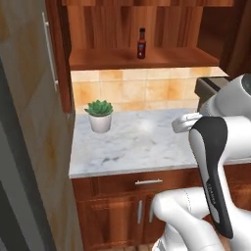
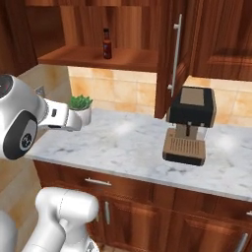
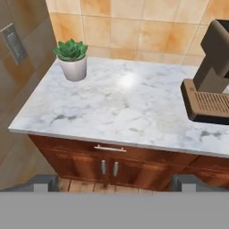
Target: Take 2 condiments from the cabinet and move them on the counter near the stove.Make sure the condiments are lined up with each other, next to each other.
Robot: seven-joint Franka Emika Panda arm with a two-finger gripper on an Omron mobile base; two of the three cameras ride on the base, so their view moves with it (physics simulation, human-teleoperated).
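The pincer (image 3: 114,182) was held wide apart with nothing between its fingertips (image 3: 42,182), poised out in front of the counter's (image 3: 134,112) front edge, above the drawer handle (image 3: 110,148). A potted succulent (image 3: 72,59) was seen near the counter's back left corner, and a dark coffee machine (image 2: 189,125) stood toward its right end. The slim dark red-brown sauce bottle (image 1: 141,43) was found upright on the shelf of the open wall cabinet (image 1: 142,58), near the shelf's middle. The cabinet door (image 2: 173,54) with its silver bar handle was swung outward.
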